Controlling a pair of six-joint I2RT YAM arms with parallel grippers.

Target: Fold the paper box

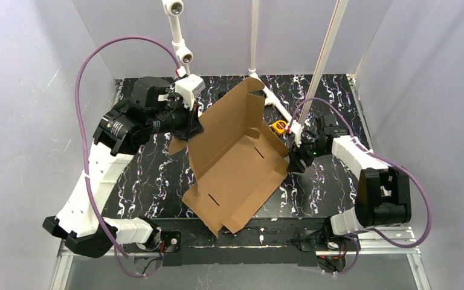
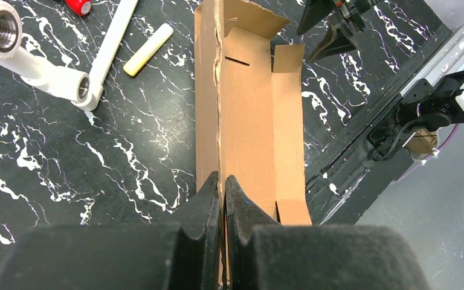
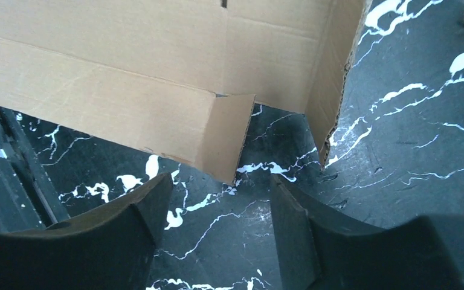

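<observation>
The paper box (image 1: 235,163) is a brown die-cut cardboard sheet lying diagonally on the black marbled table (image 1: 145,181), with its left panel raised upright. My left gripper (image 1: 194,128) is shut on the edge of that raised panel; in the left wrist view the black fingers (image 2: 207,196) pinch the cardboard edge (image 2: 248,121) between them. My right gripper (image 1: 293,158) is open and empty beside the box's right corner. In the right wrist view its gripper (image 3: 220,184) sits just short of a small side flap (image 3: 229,139), not touching it.
White tube fittings (image 2: 48,72) and a pale yellow stick (image 2: 148,49) lie on the table at the far side. A red cap (image 2: 78,6) and a yellow and red small object (image 1: 279,126) lie near the box. A metal rail (image 1: 374,232) runs along the near edge.
</observation>
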